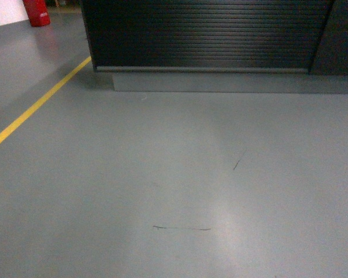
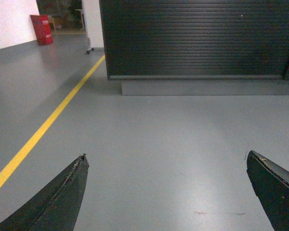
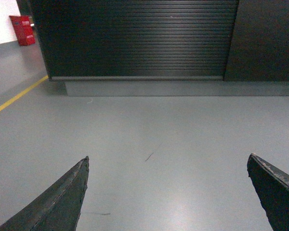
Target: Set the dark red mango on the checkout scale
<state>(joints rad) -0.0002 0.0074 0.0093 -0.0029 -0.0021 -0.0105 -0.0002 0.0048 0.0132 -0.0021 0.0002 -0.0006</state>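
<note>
The checkout stands ahead as a black counter with a horizontally ribbed front and a grey base; it also fills the top of the left wrist view as the checkout and of the right wrist view as the checkout. Its top is out of view. The dark red mango and the scale are out of view. My left gripper is open over bare grey floor, nothing between its fingers. My right gripper is open too, empty, above the floor. Neither gripper shows in the head view.
A yellow floor line runs diagonally on the left. A red object stands at the far left by a white wall. A white wheeled stand is left of the counter. Dark scuff marks streak the grey floor.
</note>
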